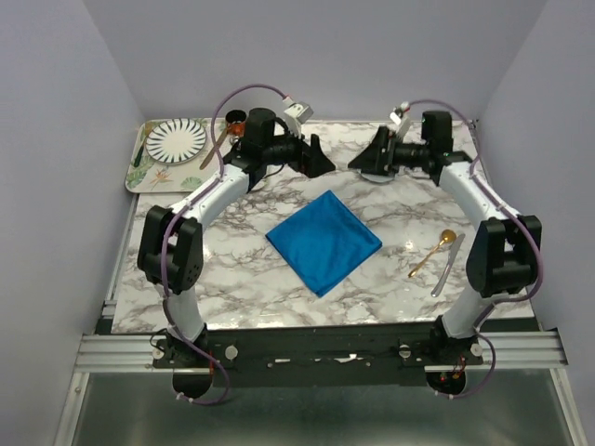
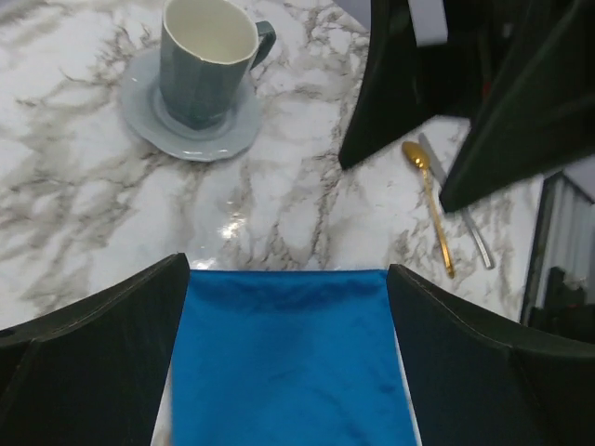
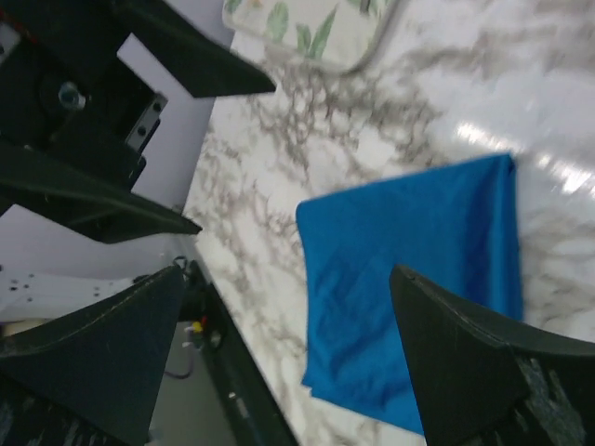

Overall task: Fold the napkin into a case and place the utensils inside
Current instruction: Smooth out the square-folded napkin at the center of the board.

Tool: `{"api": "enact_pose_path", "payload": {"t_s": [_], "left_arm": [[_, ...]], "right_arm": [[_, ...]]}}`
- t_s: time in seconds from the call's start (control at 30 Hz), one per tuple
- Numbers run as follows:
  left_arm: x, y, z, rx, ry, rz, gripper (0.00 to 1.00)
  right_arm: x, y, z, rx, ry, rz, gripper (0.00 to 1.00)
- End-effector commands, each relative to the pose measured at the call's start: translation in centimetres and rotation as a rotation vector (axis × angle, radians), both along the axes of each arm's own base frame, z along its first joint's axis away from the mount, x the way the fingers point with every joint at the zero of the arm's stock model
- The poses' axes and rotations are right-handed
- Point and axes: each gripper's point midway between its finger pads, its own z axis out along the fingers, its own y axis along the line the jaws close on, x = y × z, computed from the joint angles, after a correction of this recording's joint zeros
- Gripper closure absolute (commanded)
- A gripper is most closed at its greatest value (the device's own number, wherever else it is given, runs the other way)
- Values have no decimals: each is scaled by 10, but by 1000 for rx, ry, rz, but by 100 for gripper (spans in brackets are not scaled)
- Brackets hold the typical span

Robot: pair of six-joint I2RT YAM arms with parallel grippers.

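Note:
The blue napkin (image 1: 323,242) lies flat in the middle of the marble table, corners pointing like a diamond. It also shows in the left wrist view as the napkin (image 2: 288,362) and in the right wrist view as the napkin (image 3: 409,279). The utensils lie to its right, apart from it: a gold spoon (image 1: 435,251) and a silver piece (image 1: 448,265), side by side. Both show in the left wrist view, gold spoon (image 2: 432,209) and silver piece (image 2: 469,223). My left gripper (image 1: 327,160) and right gripper (image 1: 359,160) hover open behind the napkin, tips facing each other, holding nothing.
A grey cup (image 2: 206,58) stands on its saucer (image 2: 232,135) at the back of the table, mostly under my right gripper in the top view. A leaf-patterned tray (image 1: 149,172) at the back left carries a striped plate (image 1: 177,139). A brown-handled pot stands beside it.

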Motion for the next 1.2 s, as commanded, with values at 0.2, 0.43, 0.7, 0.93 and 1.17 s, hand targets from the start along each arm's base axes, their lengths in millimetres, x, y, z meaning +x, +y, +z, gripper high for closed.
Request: {"api": "enact_pose_path", "payload": {"t_s": [0.2,0.43,0.7,0.93,1.17], "left_arm": [[12,-70,-61,-370,549,33,1],[13,-84,-105,-366,657,86,1],[11,-82,-163,-315,776,169,1],[17,-72,-205,-270,862,235,1],[22,-59,-231,-235,920,282,1]], "right_arm": [[-76,19,-80,148,332,22,0],[-75,20,-132,168,479,-21,0],[-81,17,-180,151,608,-67,0],[-91,12,-211,158,734,-78,0],[-103,-3,-216,176,797,-98,0]]}}
